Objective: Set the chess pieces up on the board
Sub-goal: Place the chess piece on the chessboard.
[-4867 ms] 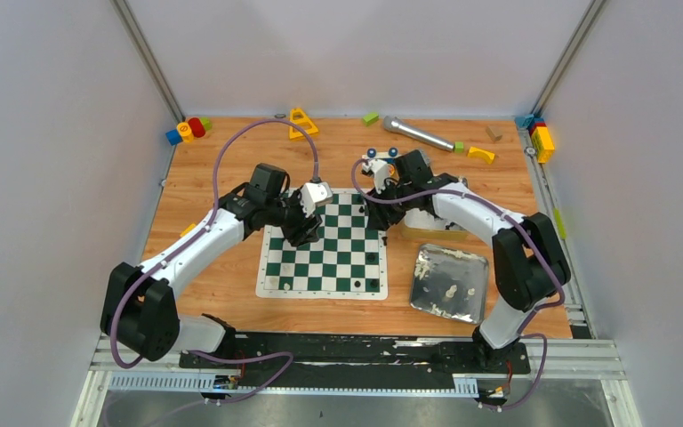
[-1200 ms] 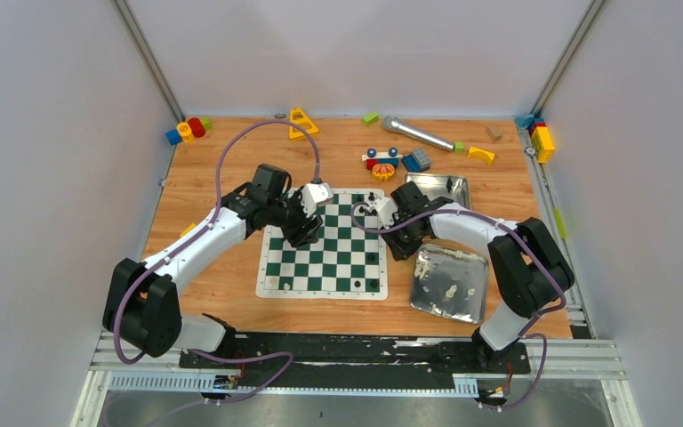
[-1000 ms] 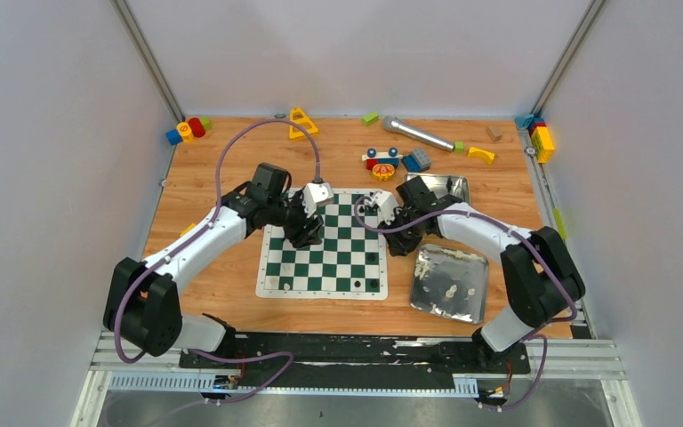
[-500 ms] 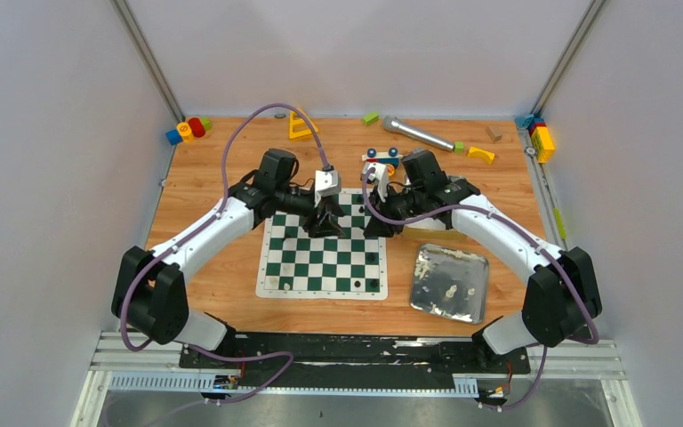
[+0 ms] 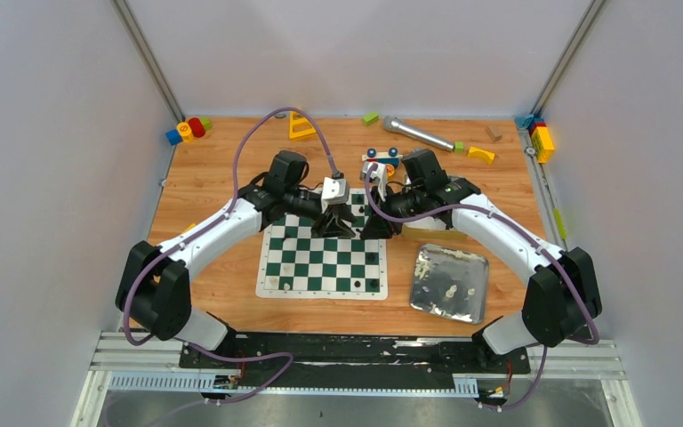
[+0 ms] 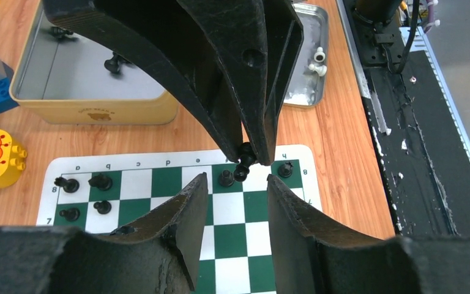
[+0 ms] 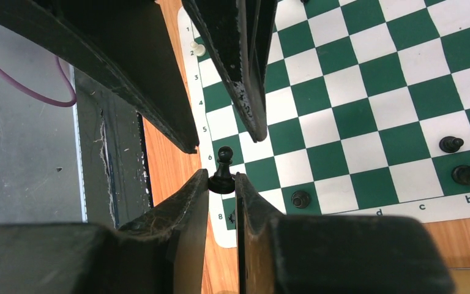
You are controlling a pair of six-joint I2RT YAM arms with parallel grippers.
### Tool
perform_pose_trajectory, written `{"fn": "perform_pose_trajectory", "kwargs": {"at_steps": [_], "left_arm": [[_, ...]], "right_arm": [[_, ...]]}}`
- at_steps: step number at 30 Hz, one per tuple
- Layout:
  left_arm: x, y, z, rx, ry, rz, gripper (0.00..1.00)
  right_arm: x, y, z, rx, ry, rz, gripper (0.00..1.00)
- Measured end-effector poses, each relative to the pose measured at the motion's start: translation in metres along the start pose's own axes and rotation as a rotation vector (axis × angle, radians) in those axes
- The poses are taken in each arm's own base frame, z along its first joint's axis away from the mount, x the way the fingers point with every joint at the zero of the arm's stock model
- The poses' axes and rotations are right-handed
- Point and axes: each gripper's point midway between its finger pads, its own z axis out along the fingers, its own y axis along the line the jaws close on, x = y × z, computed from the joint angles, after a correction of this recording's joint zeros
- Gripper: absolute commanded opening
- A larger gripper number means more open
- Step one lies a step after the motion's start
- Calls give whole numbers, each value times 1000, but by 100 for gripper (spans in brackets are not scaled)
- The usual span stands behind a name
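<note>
Right hand (image 7: 221, 179) pinches small black plastic chess piece (image 7: 223, 166) by base, tipped sideways, likely for handover to left hand. Just below hand: back-row edge of green-and-white checkered chess mat (image 7: 367, 122). Left hand (image 6: 237, 179) opposite, half-wide, empty, about to take the piece.

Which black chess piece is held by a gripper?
The black piece pinched in the right gripper, over the board's edge; no other is gripped.

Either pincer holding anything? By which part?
Right pincer grips a black piece by its base, with the head sticking out past the tips. Left pincer is open and holds nothing.
</note>
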Motion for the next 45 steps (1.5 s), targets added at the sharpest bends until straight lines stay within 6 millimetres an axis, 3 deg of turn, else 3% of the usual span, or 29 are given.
{"fn": "perform_pose_trajectory", "kwargs": {"at_steps": [21,28,34,45], "left_arm": [[5,-4,10,29,11,8,32],[1,-3,11,33,9,17,17],[1,-4,10,37,19,17,1],[14,-2,7,12,77,9,0]], "right_arm": [[0,2,0,-10,-2,11,6],[0,2,0,-10,-2,14,9],[0,2,0,-9,-2,14,20],[1,-12,-9,54,-4,30,57]]}}
